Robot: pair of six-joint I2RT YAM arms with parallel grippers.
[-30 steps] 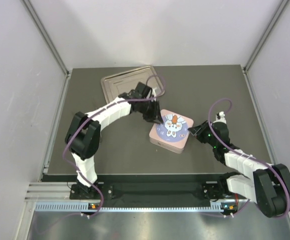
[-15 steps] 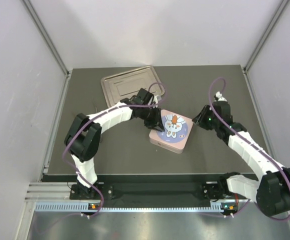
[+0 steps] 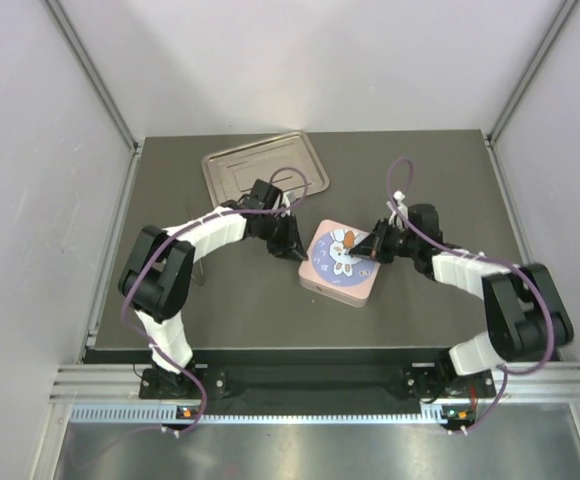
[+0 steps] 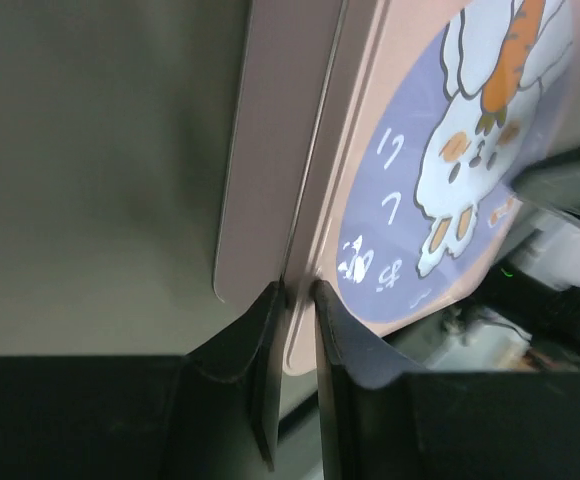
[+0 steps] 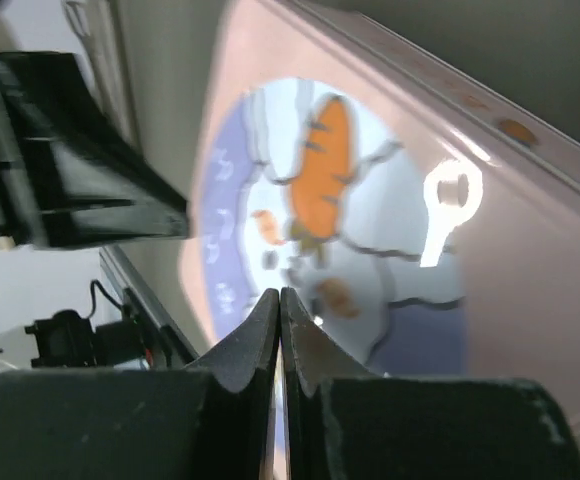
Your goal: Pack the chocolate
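A: Top external view. What is on the dark worktop (image 3: 420, 180)?

B: A pink box (image 3: 340, 263) with its lid (image 4: 440, 150) down, showing a rabbit and a carrot. A silver tray (image 3: 265, 165) lies behind the box to its left. An arm reaches in at each side of the box.

A: What are the left fingers (image 4: 255, 365) doing?

B: They are at the box's left edge, closed to a thin slit with the lid's pink rim just beyond it. They seem to press on that rim, probably to push the lid shut.

A: And the right fingers (image 5: 255, 350)?

B: They are shut tight on nothing, with their tips over the picture by the rabbit's face. My guess is that they are pressing the lid down.

A: Where is the chocolate?

B: No piece shows in any view. If it is packed it is under the lid, but I cannot tell
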